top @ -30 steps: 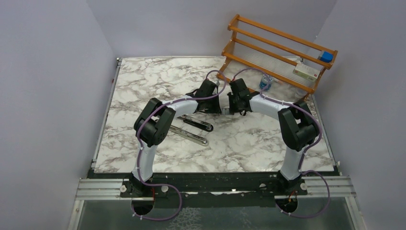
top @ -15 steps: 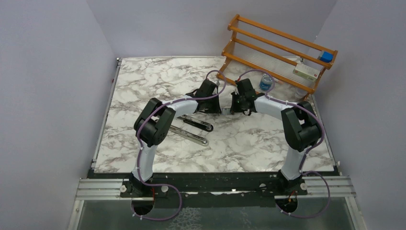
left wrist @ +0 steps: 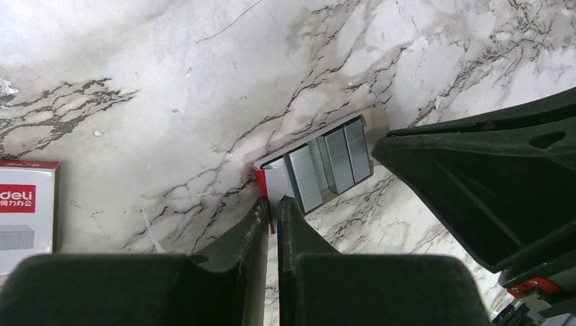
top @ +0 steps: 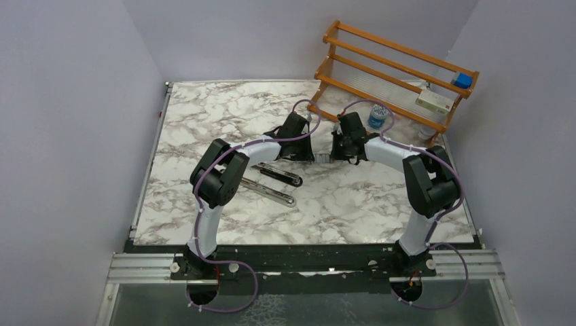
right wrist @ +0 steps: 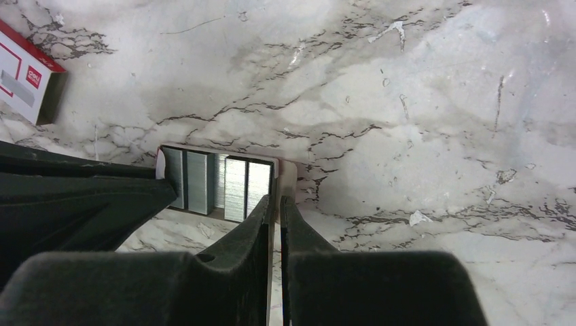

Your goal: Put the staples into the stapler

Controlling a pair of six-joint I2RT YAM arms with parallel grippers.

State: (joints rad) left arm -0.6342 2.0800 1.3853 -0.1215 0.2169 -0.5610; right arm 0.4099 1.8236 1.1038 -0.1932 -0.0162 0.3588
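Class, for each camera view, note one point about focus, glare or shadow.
Top external: evenly lit, sharp, soft shadows beneath the arms. Left wrist: near fingers dark and slightly soft, staple tray crisp. Right wrist: pale sheen on the marble table.

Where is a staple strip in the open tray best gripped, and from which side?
Probably from straight above, pinching one staple strip across its narrow width near mid-length. The strips lie flat, side by side, in the shallow staple tray, whose walls block sideways entry.
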